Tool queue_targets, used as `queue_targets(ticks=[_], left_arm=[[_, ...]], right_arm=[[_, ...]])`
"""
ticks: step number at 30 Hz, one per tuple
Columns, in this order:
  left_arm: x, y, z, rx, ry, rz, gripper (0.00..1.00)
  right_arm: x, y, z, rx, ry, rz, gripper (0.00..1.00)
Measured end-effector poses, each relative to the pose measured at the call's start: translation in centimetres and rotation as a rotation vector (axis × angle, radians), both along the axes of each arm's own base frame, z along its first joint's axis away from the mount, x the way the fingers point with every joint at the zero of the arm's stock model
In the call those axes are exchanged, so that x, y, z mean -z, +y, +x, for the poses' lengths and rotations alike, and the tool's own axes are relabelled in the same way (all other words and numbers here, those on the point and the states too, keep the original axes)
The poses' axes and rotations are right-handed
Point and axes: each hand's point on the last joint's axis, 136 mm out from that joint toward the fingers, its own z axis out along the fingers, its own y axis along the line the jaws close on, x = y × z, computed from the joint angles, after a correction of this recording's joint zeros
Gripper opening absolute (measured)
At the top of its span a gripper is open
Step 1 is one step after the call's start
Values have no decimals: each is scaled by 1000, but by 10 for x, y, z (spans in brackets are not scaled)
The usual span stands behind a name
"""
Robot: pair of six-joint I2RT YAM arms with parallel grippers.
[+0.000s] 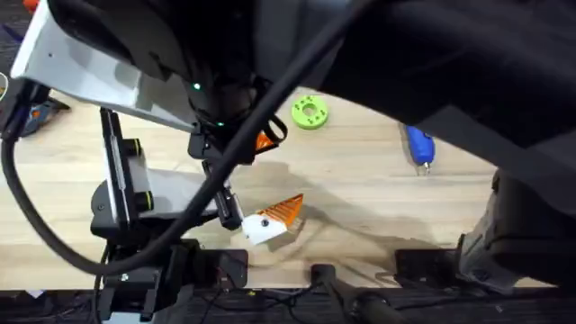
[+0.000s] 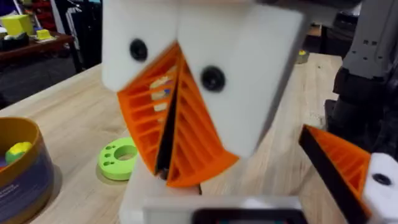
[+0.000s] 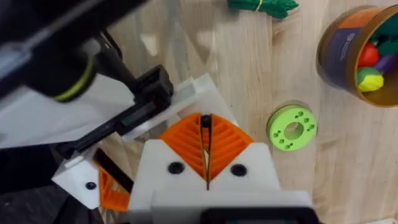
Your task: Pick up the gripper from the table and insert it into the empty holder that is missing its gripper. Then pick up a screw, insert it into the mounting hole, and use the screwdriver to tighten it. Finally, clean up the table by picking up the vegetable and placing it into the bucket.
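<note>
My right gripper [image 3: 206,118] points down with its orange ribbed pads pressed together. A small dark piece, which I take for the screw [image 3: 206,124], is pinched at their tips. The tips rest on a bare white mount, the holder [image 2: 155,194], one finger of my left gripper [image 2: 242,180]. That gripper stands open, its other finger [image 2: 339,163] carrying an orange pad. The blue screwdriver [image 1: 419,147] lies at the table's right. The dark green vegetable [image 3: 262,5] lies beyond the arms, near the bucket [image 3: 357,53] of colourful toys.
A lime-green ring with holes [image 1: 310,112] lies flat near the back of the wooden table [image 1: 360,189]. Both arms hang large and dark under the overhead camera and hide the table's back. The right arm's base [image 1: 504,243] stands at the front right.
</note>
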Motion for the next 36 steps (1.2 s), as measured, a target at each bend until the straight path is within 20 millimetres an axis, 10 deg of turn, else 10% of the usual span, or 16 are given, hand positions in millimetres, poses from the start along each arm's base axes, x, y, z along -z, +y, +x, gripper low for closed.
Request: queue_targets(ticks=[21, 26, 36], left_arm=[[0, 0, 0, 2, -1, 0, 986], [0, -1, -1, 9, -3, 1, 985], [0, -1, -2, 10, -3, 1, 985]], right_arm=[[-1, -3, 1, 4, -5, -10, 597], [-2, -8, 7, 14, -20, -25, 974], [-8, -11, 6, 17, -22, -14, 993]])
